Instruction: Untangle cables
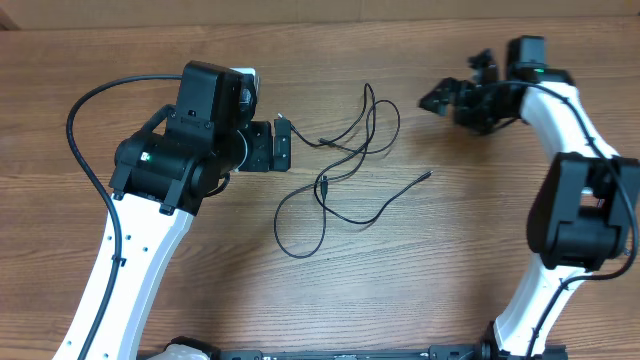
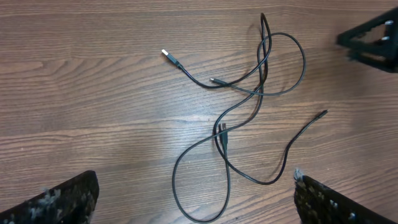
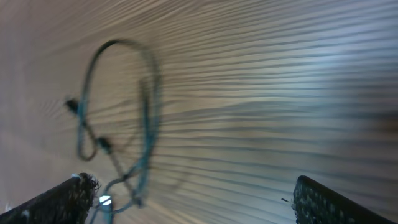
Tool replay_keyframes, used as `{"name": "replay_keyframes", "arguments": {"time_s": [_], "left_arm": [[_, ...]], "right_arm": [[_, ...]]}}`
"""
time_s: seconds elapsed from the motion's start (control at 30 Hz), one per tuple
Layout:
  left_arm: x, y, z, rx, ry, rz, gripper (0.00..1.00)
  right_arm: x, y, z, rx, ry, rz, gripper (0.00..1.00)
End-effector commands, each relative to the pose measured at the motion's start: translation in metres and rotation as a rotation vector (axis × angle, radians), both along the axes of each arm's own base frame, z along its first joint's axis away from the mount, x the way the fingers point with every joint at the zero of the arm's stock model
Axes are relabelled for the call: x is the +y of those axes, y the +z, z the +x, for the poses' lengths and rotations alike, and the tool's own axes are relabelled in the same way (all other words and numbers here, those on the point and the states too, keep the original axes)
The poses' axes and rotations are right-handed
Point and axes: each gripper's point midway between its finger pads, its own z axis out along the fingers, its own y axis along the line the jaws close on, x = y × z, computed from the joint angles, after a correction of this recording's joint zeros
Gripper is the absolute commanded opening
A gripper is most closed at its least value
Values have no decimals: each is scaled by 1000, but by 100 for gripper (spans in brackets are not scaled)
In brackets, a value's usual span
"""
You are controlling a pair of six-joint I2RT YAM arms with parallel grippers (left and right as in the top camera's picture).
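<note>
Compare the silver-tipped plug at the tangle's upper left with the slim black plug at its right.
The silver-tipped plug ends in bright, flat metal; the slim black plug is dark and narrow throughout. The silver-tipped plug points toward the upper left, the slim black plug toward the upper right. Both lie loose on the table, outside the crossings, untouched.
</note>
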Motion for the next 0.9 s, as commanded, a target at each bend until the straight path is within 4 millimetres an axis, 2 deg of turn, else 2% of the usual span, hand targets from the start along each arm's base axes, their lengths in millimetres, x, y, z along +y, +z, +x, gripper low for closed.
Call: {"name": "replay_keyframes", "arguments": {"time_s": [0.0, 0.1, 0.13, 0.27, 0.4, 0.47, 0.6, 0.63, 0.67, 0.77, 0.8, 0.87], "left_arm": [[0, 5, -1, -12, 1, -13, 100], [0, 5, -1, -12, 1, -13, 100], [0, 6, -1, -13, 1, -14, 100], [0, 5, -1, -12, 1, -13, 100], [0, 5, -1, -12, 1, -13, 100], [0, 5, -1, -12, 1, -13, 100], [0, 5, -1, -12, 1, -13, 100], [0, 5, -1, -12, 1, -13, 100], [0, 5, -1, -12, 1, -13, 99], [0, 5, -1, -12, 1, -13, 100], [0, 5, -1, -12, 1, -13, 100], [0, 5, -1, -12, 1, -13, 100]], "right_arm": [[50, 12, -6, -25, 109, 81, 100], [79, 11, -13, -25, 168, 70, 100], [99, 0, -19, -11, 202, 13, 98], [97, -10, -18, 13, 155, -73, 93], [96, -11, -20, 25, 157, -82, 93], [94, -12, -20, 27, 154, -92, 89], [101, -9, -21, 18, 169, -62, 63], [102, -9, -20, 15, 171, -62, 52], [106, -9, -20, 7, 178, -61, 33], [110, -9, -20, -1, 187, -61, 7], [112, -9, -21, -1, 190, -60, 4], [119, -8, -24, 1, 207, -43, 4]]}}
